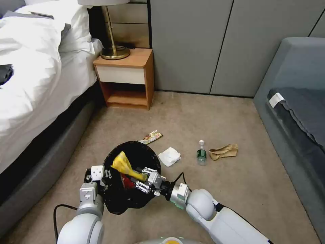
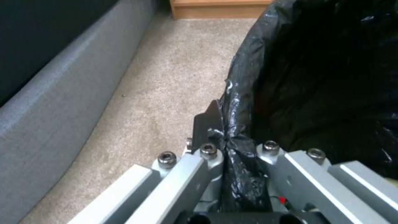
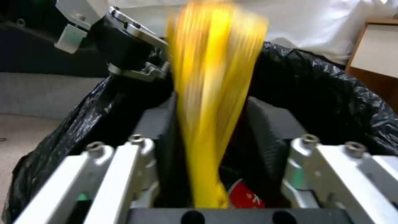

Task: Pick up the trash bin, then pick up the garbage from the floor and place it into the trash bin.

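Note:
The trash bin point(image 1: 149, 150), lined with a black bag point(image 2: 315, 77), is held off the carpet by my left gripper point(image 1: 101, 176), which is shut on its rim point(image 2: 232, 146). My right gripper point(image 1: 142, 178) is over the bin's mouth with its fingers point(image 3: 265, 124) apart. A yellow wrapper point(image 1: 123, 164) stands loosely between them, smeared by motion point(image 3: 211, 93). A red packet point(image 3: 244, 196) lies inside the bin. On the floor beyond lies more garbage: a colourful wrapper point(image 1: 151, 137), a white paper wad point(image 1: 169, 156), a small clear bottle point(image 1: 201, 153) and a brown paper bag point(image 1: 223, 151).
A bed with white linen point(image 1: 34, 78) runs along the left, its grey base point(image 2: 49, 102) close to the bin. A wooden nightstand point(image 1: 125, 78) with a brass lamp stands at the back. A grey couch point(image 1: 291, 112) bounds the right. Open carpet lies between.

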Robot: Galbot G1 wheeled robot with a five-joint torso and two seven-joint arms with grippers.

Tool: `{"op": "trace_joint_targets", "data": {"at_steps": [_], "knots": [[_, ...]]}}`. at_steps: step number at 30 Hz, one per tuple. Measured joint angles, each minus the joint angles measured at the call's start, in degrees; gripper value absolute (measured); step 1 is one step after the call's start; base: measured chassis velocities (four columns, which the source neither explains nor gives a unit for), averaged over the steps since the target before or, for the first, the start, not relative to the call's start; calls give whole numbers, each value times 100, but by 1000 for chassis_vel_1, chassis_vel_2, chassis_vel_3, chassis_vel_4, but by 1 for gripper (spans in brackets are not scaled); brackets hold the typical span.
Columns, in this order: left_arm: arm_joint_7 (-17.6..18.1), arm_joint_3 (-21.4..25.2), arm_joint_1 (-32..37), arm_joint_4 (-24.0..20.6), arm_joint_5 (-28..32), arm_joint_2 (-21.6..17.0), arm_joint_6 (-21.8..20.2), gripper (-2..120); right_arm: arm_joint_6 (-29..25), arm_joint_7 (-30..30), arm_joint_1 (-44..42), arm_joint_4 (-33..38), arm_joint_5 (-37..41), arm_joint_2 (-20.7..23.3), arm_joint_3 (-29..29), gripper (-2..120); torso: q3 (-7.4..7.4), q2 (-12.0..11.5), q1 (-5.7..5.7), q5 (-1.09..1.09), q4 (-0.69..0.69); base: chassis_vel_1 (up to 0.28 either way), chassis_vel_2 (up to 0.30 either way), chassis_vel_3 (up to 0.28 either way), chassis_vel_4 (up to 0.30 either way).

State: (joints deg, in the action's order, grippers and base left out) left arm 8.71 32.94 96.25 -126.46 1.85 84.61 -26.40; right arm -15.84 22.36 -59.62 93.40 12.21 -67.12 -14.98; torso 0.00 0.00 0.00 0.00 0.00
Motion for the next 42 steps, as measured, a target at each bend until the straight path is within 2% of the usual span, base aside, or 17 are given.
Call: {"op": "trace_joint_targets", "data": {"at_steps": [2, 4, 9, 10, 14, 22, 24, 25, 28, 29, 31, 32, 34, 35, 38, 42], "knots": [[0, 1, -6, 3, 4, -2, 0, 1, 5, -2, -16, 24, 5, 25, 3, 58, 0, 0, 0, 0, 0, 0, 0, 0, 0], [-1, 1, -9, 4, 5, -2, -1, 1, 9, -2, -23, 30, 6, 34, 4, 61, 0, 0, 0, 0, 0, 0, 0, 0, 0], [-1, -3, -15, 16, 7, -4, -2, 1, 17, -2, -39, 41, 6, 49, 0, 84, 0, 0, 0, 0, 0, 0, 0, 0, 0], [-1, -3, -15, 16, 7, -4, -2, 1, 17, -2, -39, 41, 6, 49, 0, 84, 0, 0, 0, 0, 0, 0, 0, 0, 0], [-2, -3, -15, 31, 8, -18, -2, 1, 20, -17, -38, 171, 27, 104, -3, 99, 0, 0, 0, 0, 0, 0, 0, 0, 0], [-6, 29, -24, 96, 13, -52, -3, 1, 105, -465, -16, 1086, 125, 296, 304, 100, 0, 0, 0, 0, 0, 0, 0, 0, 0], [-7, 44, -28, 118, 17, -64, -3, 1, 256, -749, -91, 1610, 162, 434, 679, 100, 0, 0, 0, 0, 0, 0, 0, 0, 0], [-7, 44, -28, 118, 17, -64, -3, 1, 256, -749, -91, 1610, 162, 434, 679, 100, 0, 0, 0, 0, 0, 0, 0, 0, 0], [-7, 76, -37, 142, 34, -73, -2, 1, 376, -1126, -461, 2340, 95, 584, 1500, 100, 0, 0, 0, 0, 0, 0, 0, 0, 0], [-7, 76, -37, 142, 34, -73, -2, 1, 376, -1126, -461, 2340, 95, 584, 1500, 100, 0, 0, 0, 0, 0, 0, 0, 0, 0], [-9, 105, -36, 153, 60, -85, -2, 1, 390, -1372, -918, 2681, 51, 660, 2062, 100, 0, 0, 0, 0, 0, 0, 0, 0, 0], [-9, 105, -36, 153, 60, -85, -2, 1, 390, -1372, -918, 2681, 51, 660, 2062, 100, 0, 0, 0, 0, 0, 0, 0, 0, 0], [-9, 134, -50, 160, 87, -95, -2, 1, 354, -1619, -1484, 2848, 24, 663, 2533, 100, 0, 0, 0, 1, -1, 0, 0, 0, 0], [-9, 134, -50, 160, 87, -95, -2, 1, 354, -1619, -1484, 2848, 24, 663, 2533, 100, 0, 0, 0, 1, -1, 0, 0, 0, 0], [-9, 141, -75, 165, 108, -95, -10, 1, 134, -1886, -2237, 2826, -43, 397, 3131, 100, 0, 0, 0, 1, -2, 0, 0, 0, 0], [-9, 129, -72, 165, 108, -95, -19, 1, -85, -2028, -2713, 2609, -105, 193, 3462, 100, 0, 0, 0, 0, 0, 0, 0, 0, 0]]}}
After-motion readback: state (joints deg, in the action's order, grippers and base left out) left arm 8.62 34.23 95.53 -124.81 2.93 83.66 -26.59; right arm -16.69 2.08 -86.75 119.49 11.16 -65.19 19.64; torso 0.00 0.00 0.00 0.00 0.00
